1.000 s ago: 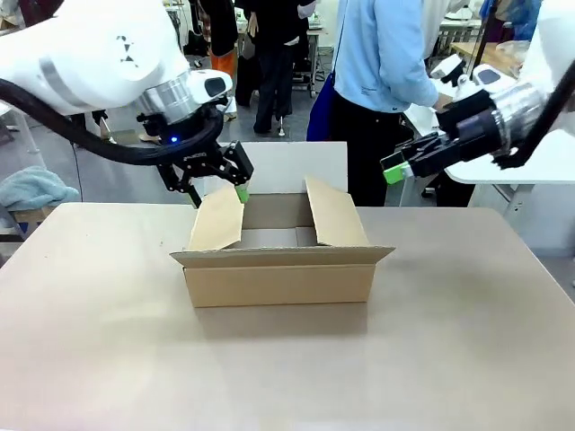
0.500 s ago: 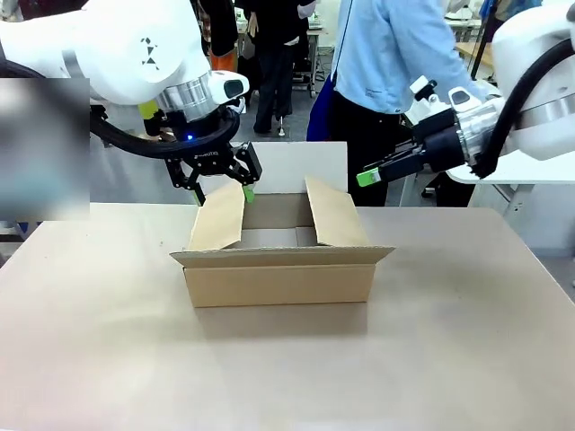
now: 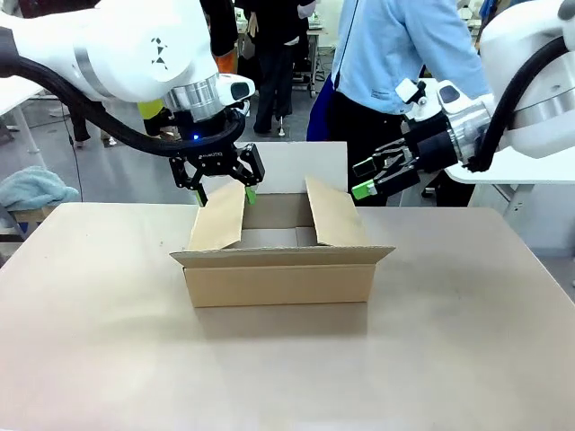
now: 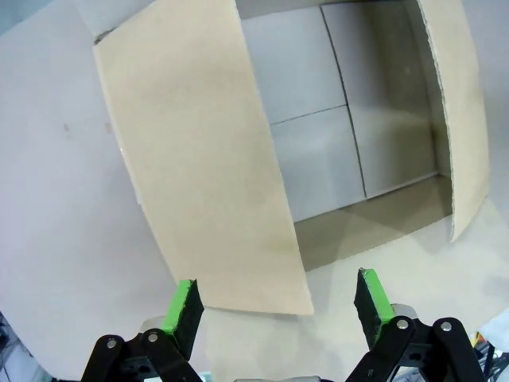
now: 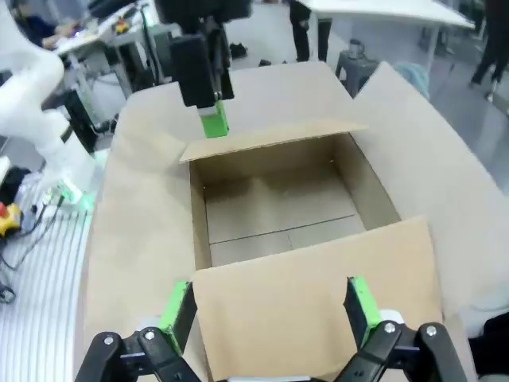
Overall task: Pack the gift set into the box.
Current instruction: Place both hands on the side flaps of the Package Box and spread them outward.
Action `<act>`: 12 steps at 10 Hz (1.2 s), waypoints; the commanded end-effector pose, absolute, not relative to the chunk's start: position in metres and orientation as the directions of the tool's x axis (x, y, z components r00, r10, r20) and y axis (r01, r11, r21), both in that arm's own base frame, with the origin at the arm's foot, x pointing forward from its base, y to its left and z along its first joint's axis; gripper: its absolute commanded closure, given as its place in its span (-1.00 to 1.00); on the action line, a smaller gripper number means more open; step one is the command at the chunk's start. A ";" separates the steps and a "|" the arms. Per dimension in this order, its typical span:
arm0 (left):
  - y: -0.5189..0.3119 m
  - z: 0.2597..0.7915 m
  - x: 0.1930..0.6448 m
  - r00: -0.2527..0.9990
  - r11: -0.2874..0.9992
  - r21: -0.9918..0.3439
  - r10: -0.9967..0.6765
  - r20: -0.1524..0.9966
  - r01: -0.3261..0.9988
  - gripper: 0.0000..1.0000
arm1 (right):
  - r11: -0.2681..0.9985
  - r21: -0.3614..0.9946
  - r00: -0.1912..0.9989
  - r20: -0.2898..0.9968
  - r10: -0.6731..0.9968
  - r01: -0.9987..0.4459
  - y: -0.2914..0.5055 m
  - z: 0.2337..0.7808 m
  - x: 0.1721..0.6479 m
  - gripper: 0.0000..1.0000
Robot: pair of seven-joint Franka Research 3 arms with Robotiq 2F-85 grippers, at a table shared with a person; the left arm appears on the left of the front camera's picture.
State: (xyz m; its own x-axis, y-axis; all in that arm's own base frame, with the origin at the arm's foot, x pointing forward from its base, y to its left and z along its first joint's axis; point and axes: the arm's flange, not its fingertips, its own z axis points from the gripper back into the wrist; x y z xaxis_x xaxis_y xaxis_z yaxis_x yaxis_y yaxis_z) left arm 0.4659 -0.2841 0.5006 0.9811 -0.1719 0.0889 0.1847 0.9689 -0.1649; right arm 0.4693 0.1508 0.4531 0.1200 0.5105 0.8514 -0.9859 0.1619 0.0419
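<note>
The box [image 3: 278,269] stands open in the middle of the table, its inside [image 4: 318,135] bare. The gift set is out of view. My left gripper [image 3: 223,190] is open and hovers above the far end of the left flap [image 4: 203,159], with its green pads [image 4: 184,306] clear of it. My right gripper [image 3: 368,178] is open just above the far end of the right flap [image 3: 334,214]. In the right wrist view that flap [image 5: 310,294] lies between the open right gripper's [image 5: 268,306] fingers, and the left gripper [image 5: 208,87] shows across the box.
The box's far flap [image 3: 296,166] stands upright and the near flap [image 3: 283,255] folds outward. A person in a light blue shirt [image 3: 395,54] stands behind the table's far edge. A blue cloth [image 3: 36,189] lies off to the left. A white table [image 3: 512,166] is at the right.
My right gripper has swung left and down toward the right flap. The left gripper shifted slightly right at the left flap. The box has not moved.
</note>
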 end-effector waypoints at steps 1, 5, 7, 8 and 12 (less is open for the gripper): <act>-0.285 0.506 0.466 0.985 0.975 -0.153 -0.151 0.084 0.163 -1.00 | 0.205 0.110 0.200 0.846 0.495 -0.973 0.146 0.451 0.471 -1.00; -0.303 0.494 0.486 0.990 0.997 -0.047 -0.062 0.130 0.068 -1.00 | 0.205 0.110 0.200 0.846 0.495 -0.973 0.146 0.451 0.471 -1.00; -0.316 0.471 0.503 0.987 0.997 0.025 -0.072 0.141 0.070 -1.00 | 0.205 0.110 0.200 0.846 0.495 -0.973 0.146 0.451 0.471 -1.00; -0.320 0.459 0.509 0.987 0.996 0.044 -0.086 0.138 0.081 -1.00 | 0.205 0.110 0.200 0.846 0.495 -0.973 0.146 0.451 0.471 -1.00; -0.320 0.447 0.512 0.978 0.980 0.199 -0.061 0.199 0.020 -1.00 | 0.205 0.110 0.200 0.846 0.495 -0.973 0.146 0.451 0.471 -1.00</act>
